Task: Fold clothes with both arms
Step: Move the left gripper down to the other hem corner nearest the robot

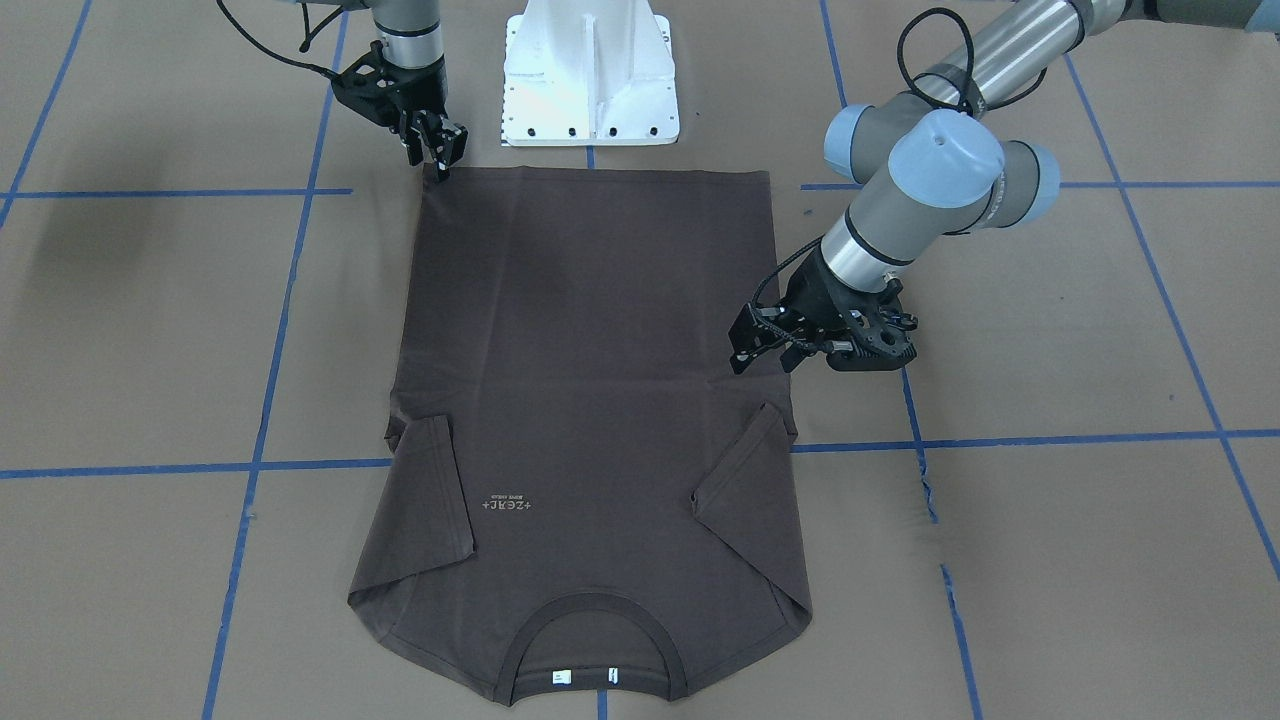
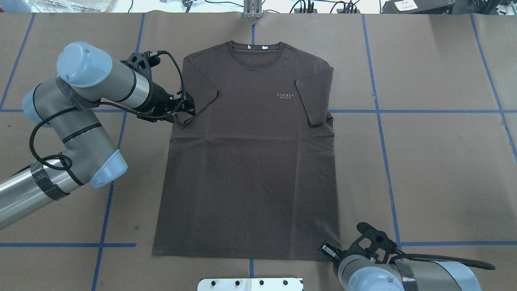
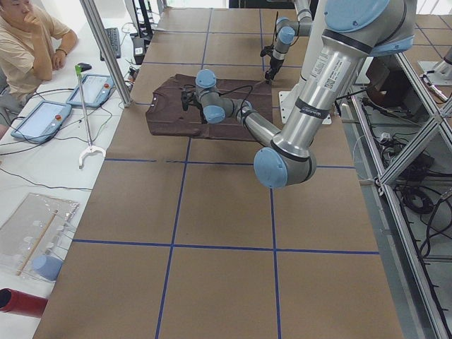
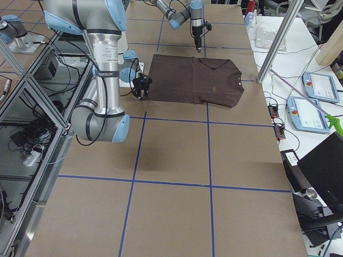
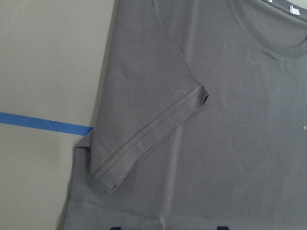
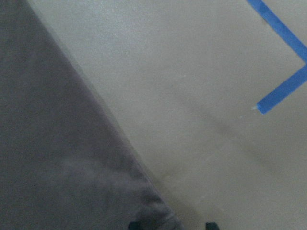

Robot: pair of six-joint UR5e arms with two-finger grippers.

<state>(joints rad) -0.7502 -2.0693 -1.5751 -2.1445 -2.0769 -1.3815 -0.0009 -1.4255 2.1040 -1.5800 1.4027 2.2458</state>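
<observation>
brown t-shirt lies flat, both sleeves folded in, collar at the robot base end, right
No: the T-shirt has its collar at the end far from the white base; its hem is by the base, as the exterior front-facing view shows.

Bright, even overhead light leaves only soft, faint shadows on the brown table cover (image 1: 150, 330). Creases in the T-shirt (image 1: 590, 300) show clearly. The right wrist view is blurred and grainy.
</observation>
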